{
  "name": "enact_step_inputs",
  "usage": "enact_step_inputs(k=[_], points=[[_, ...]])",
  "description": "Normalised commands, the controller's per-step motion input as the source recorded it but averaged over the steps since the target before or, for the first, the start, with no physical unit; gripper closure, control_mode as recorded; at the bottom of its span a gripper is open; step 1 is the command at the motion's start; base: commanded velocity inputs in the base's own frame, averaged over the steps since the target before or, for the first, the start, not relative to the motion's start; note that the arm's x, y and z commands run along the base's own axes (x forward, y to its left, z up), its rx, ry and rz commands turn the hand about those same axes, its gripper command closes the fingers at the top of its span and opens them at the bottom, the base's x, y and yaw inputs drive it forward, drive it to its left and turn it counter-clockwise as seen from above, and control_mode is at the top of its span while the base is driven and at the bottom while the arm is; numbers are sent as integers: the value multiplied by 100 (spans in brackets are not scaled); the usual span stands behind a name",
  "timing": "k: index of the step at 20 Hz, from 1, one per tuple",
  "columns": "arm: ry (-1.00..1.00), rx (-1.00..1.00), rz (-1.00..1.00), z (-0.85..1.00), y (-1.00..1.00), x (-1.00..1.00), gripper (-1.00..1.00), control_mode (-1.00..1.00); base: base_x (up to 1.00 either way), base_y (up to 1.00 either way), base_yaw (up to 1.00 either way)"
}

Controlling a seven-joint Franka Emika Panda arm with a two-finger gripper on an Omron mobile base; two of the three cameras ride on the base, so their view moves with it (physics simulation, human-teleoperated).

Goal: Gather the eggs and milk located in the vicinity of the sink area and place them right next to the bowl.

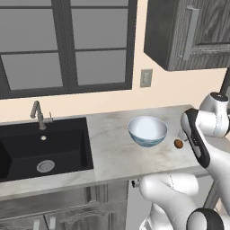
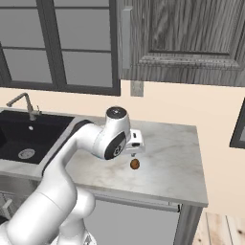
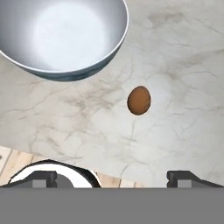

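A brown egg point(image 3: 139, 100) lies on the marble counter just right of the bowl point(image 3: 61, 37), a wide glossy bowl, pale inside and blue-grey outside. The same egg point(image 1: 178, 143) rests a short way from the bowl point(image 1: 147, 130), apart from it. My gripper point(image 3: 116, 177) hangs over the egg point(image 2: 135, 164), open, with nothing between its fingers. From the right base camera the gripper point(image 2: 133, 154) sits just above the egg. The black sink point(image 1: 27, 152) with its slim faucet point(image 1: 38, 114) is at the left. The milk is out of view.
The marble counter point(image 2: 172, 158) ends at the right, with wood floor beyond its front edge. A dark upper cabinet point(image 1: 188, 36) hangs above the bowl's side. A wall outlet point(image 1: 146, 77) and a window point(image 1: 67, 45) are behind. My own arm point(image 2: 81, 143) crosses over the counter.
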Motion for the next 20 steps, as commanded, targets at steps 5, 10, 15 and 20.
enact_step_inputs(k=[5,10,15,20], points=[[0,0,0,-22,0,26,-100,-100,0,0,0],[1,0,0,-26,-4,23,-100,-100,0,0,0],[6,0,0,-28,-11,21,-100,-100,0,0,0],[8,0,0,-23,-5,22,-100,-100,0,0,0]])
